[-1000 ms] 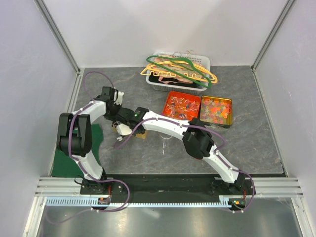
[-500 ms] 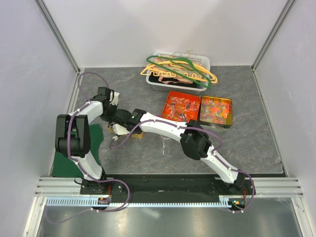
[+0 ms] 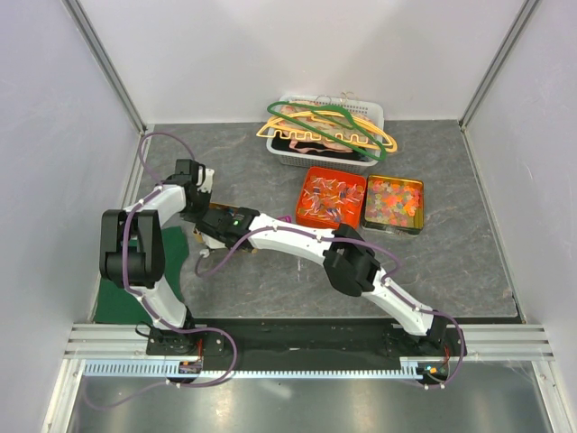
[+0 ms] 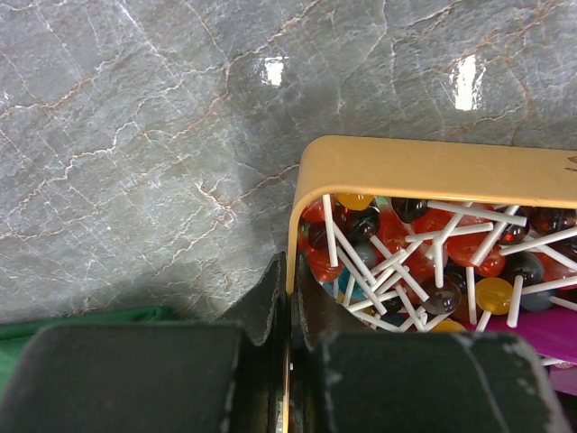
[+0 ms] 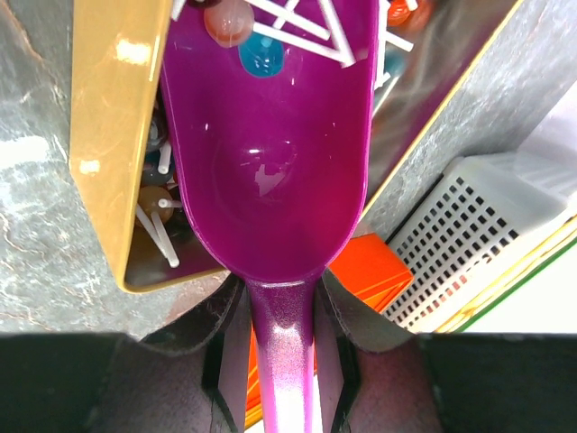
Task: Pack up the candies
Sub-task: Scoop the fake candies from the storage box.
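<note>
A yellow tin (image 4: 433, 167) full of lollipops (image 4: 406, 262) with white sticks lies under both wrists at the table's left. My left gripper (image 4: 288, 271) is shut on that tin's side wall, one finger inside and one outside. My right gripper (image 5: 281, 293) is shut on the handle of a purple scoop (image 5: 270, 171), whose bowl hangs over the tin (image 5: 117, 135) with a couple of lollipops (image 5: 261, 54) at its front lip. More lollipops fill an orange tin right of centre. In the top view the arms hide most of the yellow tin.
A second yellow tin (image 3: 394, 202) of mixed sweets stands beside the orange tin (image 5: 370, 271). Behind them is a white basket (image 3: 368, 113) piled with plastic hangers (image 3: 325, 126). A green mat (image 3: 171, 262) lies by the left arm.
Both wrists have shifted slightly to the left, and the yellow tin has gone with them under the arms. Neither grip has changed.
</note>
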Tool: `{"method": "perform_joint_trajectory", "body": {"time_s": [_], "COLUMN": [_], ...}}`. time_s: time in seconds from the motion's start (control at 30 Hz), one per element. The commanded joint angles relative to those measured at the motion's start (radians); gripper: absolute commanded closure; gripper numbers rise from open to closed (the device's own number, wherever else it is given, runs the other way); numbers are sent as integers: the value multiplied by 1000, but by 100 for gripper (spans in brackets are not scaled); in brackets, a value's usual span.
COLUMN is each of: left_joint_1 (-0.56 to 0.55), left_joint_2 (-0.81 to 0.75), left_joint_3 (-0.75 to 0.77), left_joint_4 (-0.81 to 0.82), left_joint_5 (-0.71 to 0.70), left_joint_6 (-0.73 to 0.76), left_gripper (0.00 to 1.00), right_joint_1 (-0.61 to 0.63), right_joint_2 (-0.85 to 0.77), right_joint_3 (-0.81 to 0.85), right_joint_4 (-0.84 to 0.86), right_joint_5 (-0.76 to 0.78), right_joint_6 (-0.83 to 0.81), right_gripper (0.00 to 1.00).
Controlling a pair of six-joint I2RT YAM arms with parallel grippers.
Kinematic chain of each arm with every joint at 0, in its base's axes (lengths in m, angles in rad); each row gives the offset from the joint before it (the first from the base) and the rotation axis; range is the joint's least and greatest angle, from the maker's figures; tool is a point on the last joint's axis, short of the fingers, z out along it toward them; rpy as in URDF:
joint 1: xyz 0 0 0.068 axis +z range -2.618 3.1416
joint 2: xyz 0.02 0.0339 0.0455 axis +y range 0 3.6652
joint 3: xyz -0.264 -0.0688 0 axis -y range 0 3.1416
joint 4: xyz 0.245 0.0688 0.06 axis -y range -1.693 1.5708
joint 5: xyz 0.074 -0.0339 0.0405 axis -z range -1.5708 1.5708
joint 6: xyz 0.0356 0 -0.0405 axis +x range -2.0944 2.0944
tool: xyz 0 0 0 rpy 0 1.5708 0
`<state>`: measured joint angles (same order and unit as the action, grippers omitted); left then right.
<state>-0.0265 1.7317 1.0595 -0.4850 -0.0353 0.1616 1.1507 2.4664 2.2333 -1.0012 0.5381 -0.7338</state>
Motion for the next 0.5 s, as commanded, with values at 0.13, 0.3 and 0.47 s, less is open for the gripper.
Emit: {"method": "perform_joint_trajectory", "body": {"time_s": [0.13, 0.3, 0.47], "left_joint_1": [-1, 3, 5], "left_joint_2": [-34, -32, -40], "left_joint_3": [13, 11, 10], "left_joint_4": [59, 59, 62], "left_joint_5": [31, 31, 31], "left_joint_6": [-93, -94, -96], "left_gripper": [98, 98, 98], "right_joint_1": [49, 60, 84], "right_joint_2": [42, 46, 63], "right_joint_3": [20, 34, 34], "right_joint_4": [165, 190, 193], "right_joint_5": [-121, -156, -122], "right_joint_6": [119, 116, 70], "right_gripper": [100, 100, 100]}}
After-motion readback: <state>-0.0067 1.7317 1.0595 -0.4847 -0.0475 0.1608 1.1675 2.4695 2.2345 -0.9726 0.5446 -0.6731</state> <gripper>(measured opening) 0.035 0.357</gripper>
